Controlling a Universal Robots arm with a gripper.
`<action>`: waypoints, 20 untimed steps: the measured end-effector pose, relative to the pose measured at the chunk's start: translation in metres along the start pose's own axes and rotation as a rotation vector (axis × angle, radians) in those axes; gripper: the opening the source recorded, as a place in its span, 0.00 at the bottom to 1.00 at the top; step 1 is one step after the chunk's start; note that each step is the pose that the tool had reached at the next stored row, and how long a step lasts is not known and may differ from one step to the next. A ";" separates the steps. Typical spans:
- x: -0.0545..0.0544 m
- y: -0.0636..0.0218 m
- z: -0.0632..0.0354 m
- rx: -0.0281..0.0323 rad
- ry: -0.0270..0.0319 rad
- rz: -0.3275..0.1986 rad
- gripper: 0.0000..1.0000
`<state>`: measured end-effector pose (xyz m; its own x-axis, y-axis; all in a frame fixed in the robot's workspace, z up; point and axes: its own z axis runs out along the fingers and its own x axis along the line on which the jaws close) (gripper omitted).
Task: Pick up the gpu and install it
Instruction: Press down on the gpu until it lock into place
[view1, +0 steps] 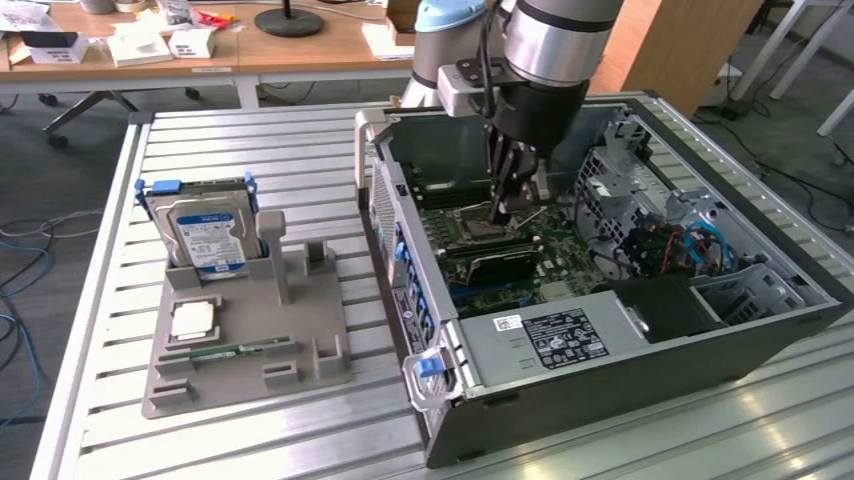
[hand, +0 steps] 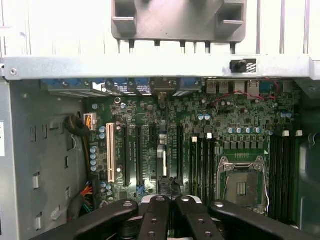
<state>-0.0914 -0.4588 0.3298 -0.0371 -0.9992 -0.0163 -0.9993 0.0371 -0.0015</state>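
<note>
1. One side of the computer case (view1: 601, 385) is open upward. Its metal walls ring the motherboard (hand: 150, 115) on every side, so the way in is from above.
2. Room inside is tight. The power supply (view1: 554, 335) fills the near corner. Drive bays and blue cables crowd the exterior view's right. The arm comes down through the middle.
3. On the slatted table (view1: 267, 130), at the exterior view's left and well apart from the case, stands a grey holder (view1: 240, 345). A hard drive (view1: 207, 235) stands upright at its back.
4. We see the gpu (view1: 497, 264) inside the case, a dark card standing on edge among the expansion slots, between the processor socket (hand: 242, 182) and the power supply.
5. The gripper (view1: 503, 215) is inside the case, just above the card. Its fingers (hand: 156, 215) are drawn fully together and lie side by side with no gap showing.
6. We cannot tell whether the fingertips touch the card's top edge.
</note>
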 end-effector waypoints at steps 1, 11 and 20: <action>-0.001 0.0001 0.0001 0.0000 0.0001 0.000 0.11; -0.002 0.0001 0.0101 0.0002 0.0012 0.000 0.11; -0.002 0.0001 0.0168 0.0002 0.0010 0.000 0.11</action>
<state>-0.0914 -0.4562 0.3130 -0.0372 -0.9992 -0.0153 -0.9993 0.0372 -0.0017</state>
